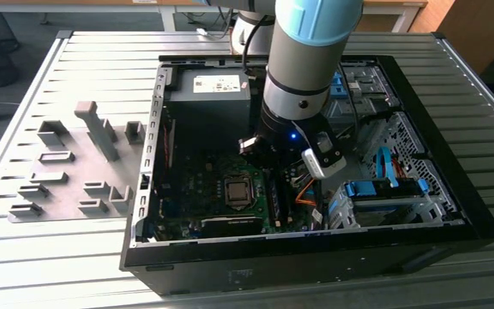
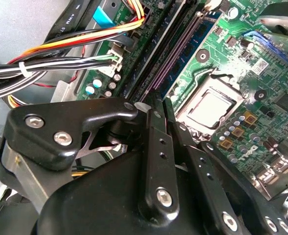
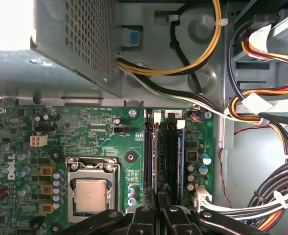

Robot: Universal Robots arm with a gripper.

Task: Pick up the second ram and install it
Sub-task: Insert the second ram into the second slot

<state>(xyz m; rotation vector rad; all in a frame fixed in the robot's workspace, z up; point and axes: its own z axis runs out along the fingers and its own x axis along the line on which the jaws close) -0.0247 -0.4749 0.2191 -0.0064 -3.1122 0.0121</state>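
My gripper point(image 1: 269, 172) is low inside the open computer case point(image 1: 453, 222), over the memory slots beside the processor point(image 3: 90, 195). In the first wrist view its two black fingers point(image 3: 145, 215) stand almost together at the gripper point(image 3: 157, 197). A thin pale edge, the second ram point(image 3: 156, 156), runs edge-on from between them along a long slot. In the second wrist view the gripper point(image 2: 159, 106) sits at the near end of that same slot line point(image 2: 176, 54). The ram's blue face shows on the side toward the processor. Another blue stick point(image 3: 180, 147) stands two slots over, on the side away from the processor.
Bundled cables point(image 3: 261, 112) hang close by the slots, on the side away from the processor. The power supply box point(image 1: 208, 96) fills the case's far corner, and blue drive bays point(image 1: 384, 193) lie at the exterior view's right. Grey fixture blocks point(image 1: 75, 167) stand on the table outside the case.
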